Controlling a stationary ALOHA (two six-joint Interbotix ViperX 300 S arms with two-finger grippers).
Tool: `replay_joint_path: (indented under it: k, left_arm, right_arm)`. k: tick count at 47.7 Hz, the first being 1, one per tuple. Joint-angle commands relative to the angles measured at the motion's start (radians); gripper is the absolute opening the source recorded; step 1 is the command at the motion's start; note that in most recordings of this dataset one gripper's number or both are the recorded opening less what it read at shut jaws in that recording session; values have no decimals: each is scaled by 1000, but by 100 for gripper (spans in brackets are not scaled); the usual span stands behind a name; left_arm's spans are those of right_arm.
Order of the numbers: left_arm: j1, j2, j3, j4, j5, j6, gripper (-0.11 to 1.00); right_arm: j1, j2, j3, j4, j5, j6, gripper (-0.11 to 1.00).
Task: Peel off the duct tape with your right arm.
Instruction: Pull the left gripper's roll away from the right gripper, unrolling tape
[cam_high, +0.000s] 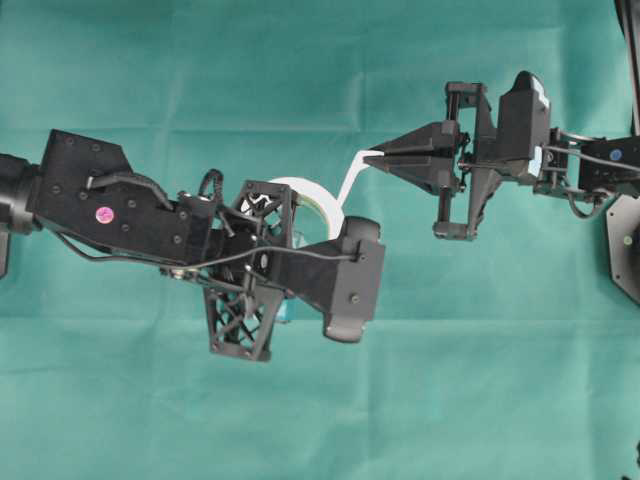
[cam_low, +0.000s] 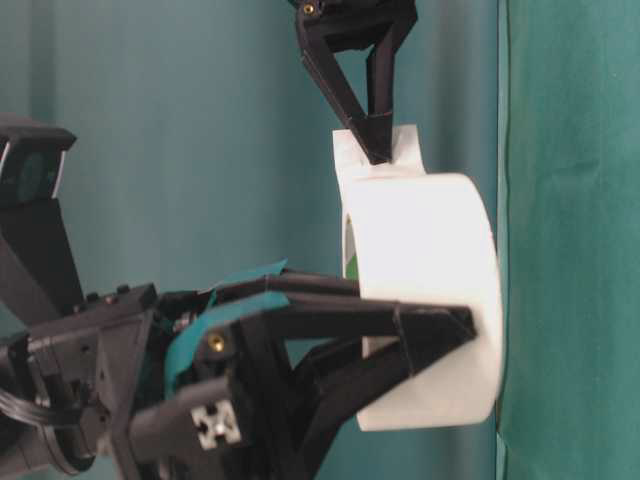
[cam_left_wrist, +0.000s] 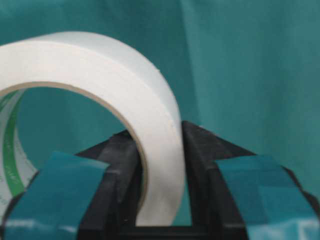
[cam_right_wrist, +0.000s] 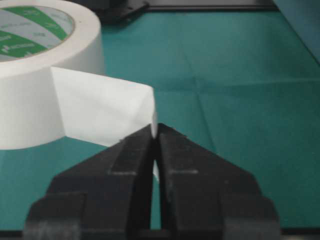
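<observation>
Here we work over the green cloth (cam_high: 480, 380), with no containers in sight. Our left gripper (cam_left_wrist: 160, 150) holds the duct tape (cam_low: 430, 290) roll above it, jaws partly closed across the roll's wall. Our right gripper (cam_right_wrist: 155, 131) is pinched fully closed on the loose strip end (cam_right_wrist: 105, 107). We should pull steadily away from the roll, keeping the strip taut and flat.

A tabletop (cam_high: 150, 400) covered by a creased green cloth (cam_high: 480, 380) spreads beneath both arms, with fold lines crossing it.
</observation>
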Motion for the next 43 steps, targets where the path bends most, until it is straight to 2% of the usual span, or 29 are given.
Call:
replay_joint_path:
  k: [1, 14, 26, 43]
  left_arm:
    - [-55, -57, 0, -5, 2, 35, 21]
    - [-66, -103, 92, -6, -5, 52, 21]
    - [-84, -170, 176, -6, -60, 77, 21]
    - [-98, -190, 209, -6, -80, 104, 21]
  right_arm:
    - [-28, -6, -14, 11, -9, 0, -10]
    - [-37, -6, -15, 11, -9, 0, -10]
    - [-48, -5, -20, 12, -11, 0, -10]
    - [-57, -5, -11, 11, -11, 0, -10]
